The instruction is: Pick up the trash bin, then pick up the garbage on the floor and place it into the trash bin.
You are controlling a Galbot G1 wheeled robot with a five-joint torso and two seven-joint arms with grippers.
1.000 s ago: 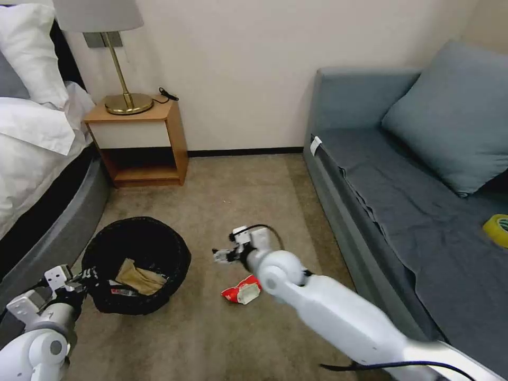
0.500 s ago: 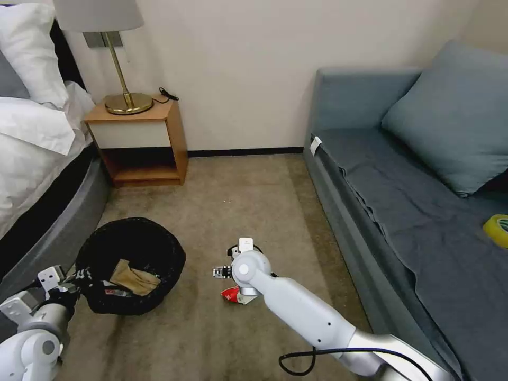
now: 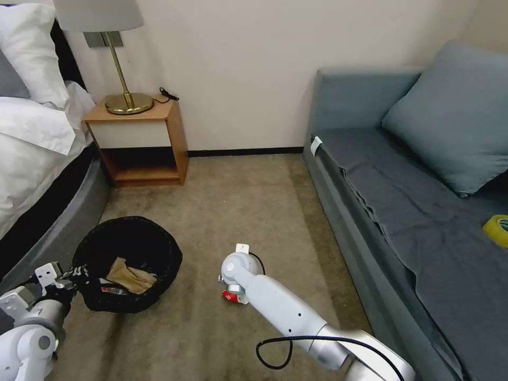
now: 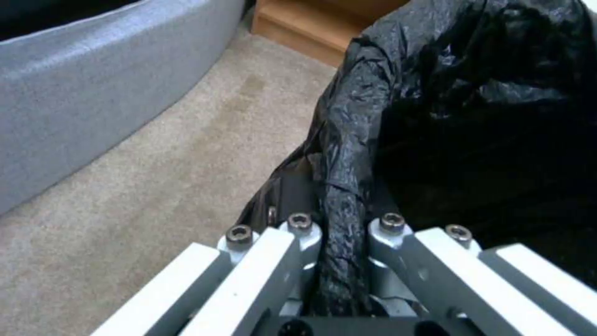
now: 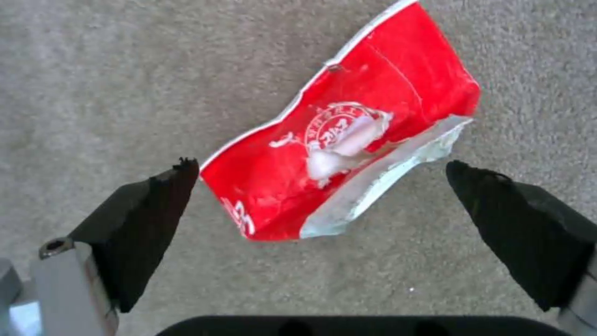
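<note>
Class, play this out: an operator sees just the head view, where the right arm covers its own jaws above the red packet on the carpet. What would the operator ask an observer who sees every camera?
Operator: Are the right gripper jaws open?
Observer: Yes, wide open, one on each side of the red packet.
Operator: Touching it?
Observer: No, carpet shows between each jaw and the packet.
Operator: And the left gripper?
Observer: Shut on the trash bin rim, pinching the black liner.

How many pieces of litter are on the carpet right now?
1: the red-and-white packet lies on the carpet, between the open right gripper's fingers. A brown paper piece and other scraps already sit in the round black trash bin; more could be hidden behind the arm.
</note>
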